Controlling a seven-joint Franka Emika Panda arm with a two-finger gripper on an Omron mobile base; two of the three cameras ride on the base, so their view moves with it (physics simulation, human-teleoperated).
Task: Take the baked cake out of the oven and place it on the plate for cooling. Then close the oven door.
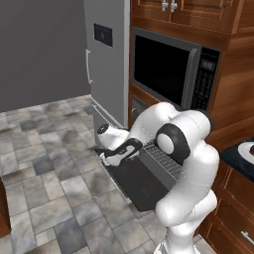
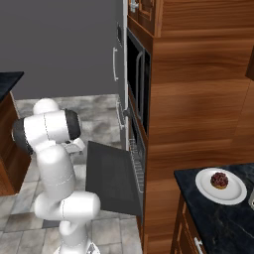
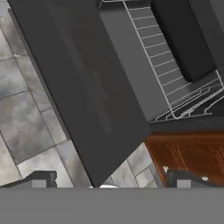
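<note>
The baked cake (image 2: 219, 180), a small dark reddish-brown lump, is sitting on the smooth white round plate (image 2: 204, 187), which is resting on the speckled black counter (image 2: 218, 218) to the right of the oven (image 2: 137, 149); the oven door (image 2: 110, 177), a flat dark grey panel, is hanging open over the mottled stone floor tiles (image 1: 44, 163); the thin wire rack (image 3: 168, 65) is showing inside; the gripper (image 3: 111, 178) is hovering above the door with its fingers spread wide, pinching nothing.

Cake (image 2: 219, 180) on plate (image 2: 206, 187), right of oven door (image 2: 111, 181)
</note>
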